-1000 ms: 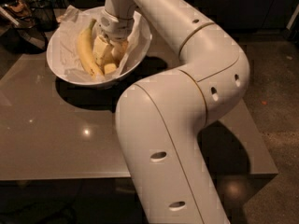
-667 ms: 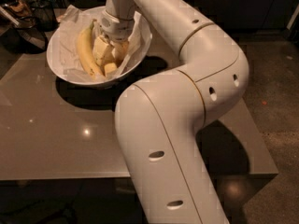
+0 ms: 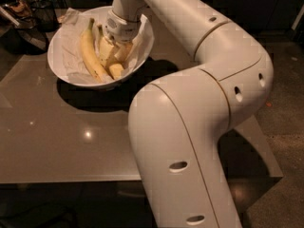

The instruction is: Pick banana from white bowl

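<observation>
The white bowl (image 3: 64, 37), lined with crumpled white paper, stands at the table's far left. Two bananas lie in it. The longer curved one (image 3: 90, 51) lies on the left side. The shorter banana (image 3: 116, 71) lies to its right, mostly hidden under my gripper, with only its lower end and a greenish stem showing. My gripper (image 3: 116, 51) reaches down into the bowl from above. Its fingers (image 3: 106, 47) sit on either side of the shorter banana and are still closing on it. The banana still rests in the bowl.
The bowl stands on a glossy grey-brown table (image 3: 57, 141). Dark clutter, including a wire basket (image 3: 42, 8), sits at the far left behind the bowl. My white arm (image 3: 199, 103) covers the table's right half. The floor (image 3: 285, 127) lies to the right.
</observation>
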Available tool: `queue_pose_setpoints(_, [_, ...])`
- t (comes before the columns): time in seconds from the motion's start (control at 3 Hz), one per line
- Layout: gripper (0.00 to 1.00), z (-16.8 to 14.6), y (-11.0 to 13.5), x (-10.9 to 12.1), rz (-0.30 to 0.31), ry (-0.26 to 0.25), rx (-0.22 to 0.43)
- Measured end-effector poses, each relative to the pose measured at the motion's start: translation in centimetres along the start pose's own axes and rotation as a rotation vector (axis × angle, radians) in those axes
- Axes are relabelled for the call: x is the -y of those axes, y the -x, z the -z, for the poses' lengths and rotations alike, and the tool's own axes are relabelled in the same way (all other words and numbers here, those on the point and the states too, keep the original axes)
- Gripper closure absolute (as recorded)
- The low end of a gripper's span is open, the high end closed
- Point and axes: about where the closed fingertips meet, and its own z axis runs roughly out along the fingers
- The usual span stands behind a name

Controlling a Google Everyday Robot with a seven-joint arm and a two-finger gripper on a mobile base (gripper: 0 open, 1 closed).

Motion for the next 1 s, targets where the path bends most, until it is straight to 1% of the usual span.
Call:
queue_pose_setpoints(0.33, [1.0,0.0,0.0,0.0,0.0,0.0,0.0])
queue_pose_setpoints(0.67, [1.0,-0.1,0.1,0.0,0.002,0.0,0.002])
queue_pose_setpoints(1.0, [1.0,2.3,-0.2,-1.1,0.05,0.012,0.051])
